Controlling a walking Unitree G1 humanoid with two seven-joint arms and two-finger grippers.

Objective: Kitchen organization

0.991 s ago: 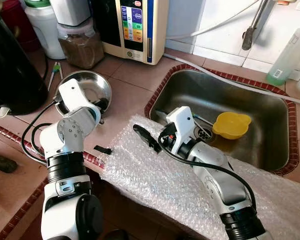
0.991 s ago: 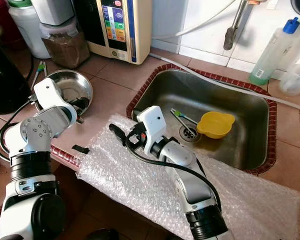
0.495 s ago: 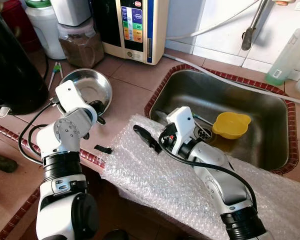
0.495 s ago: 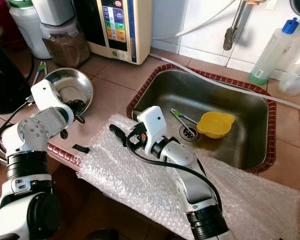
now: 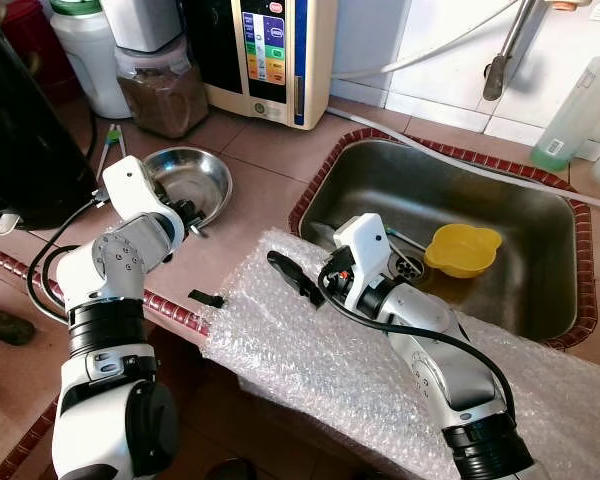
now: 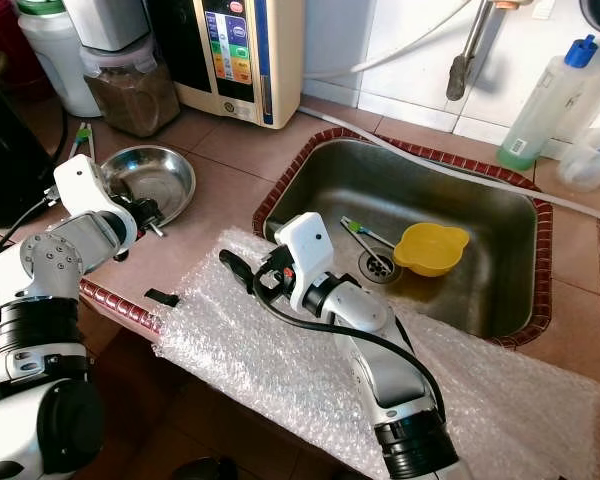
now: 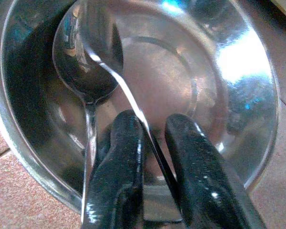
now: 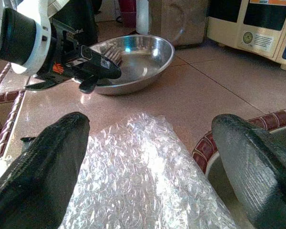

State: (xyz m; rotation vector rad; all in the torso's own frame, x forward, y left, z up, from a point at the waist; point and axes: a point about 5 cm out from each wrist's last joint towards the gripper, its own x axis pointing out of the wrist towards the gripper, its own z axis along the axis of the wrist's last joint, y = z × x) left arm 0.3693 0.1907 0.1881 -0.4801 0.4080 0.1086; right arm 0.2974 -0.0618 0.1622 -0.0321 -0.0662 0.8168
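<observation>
My left gripper [image 7: 150,171] is partly open around a fork [image 7: 93,57] handle inside the steel bowl [image 5: 190,180], near the counter's front-left edge. I'd lift straight up, slowly, clearing the rim. Right gripper [image 8: 148,157] hangs spread over bubble wrap [image 5: 350,370].

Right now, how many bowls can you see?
2: a steel bowl on the counter at the left gripper, and a yellow bowl in the sink. Others may be hidden.
</observation>
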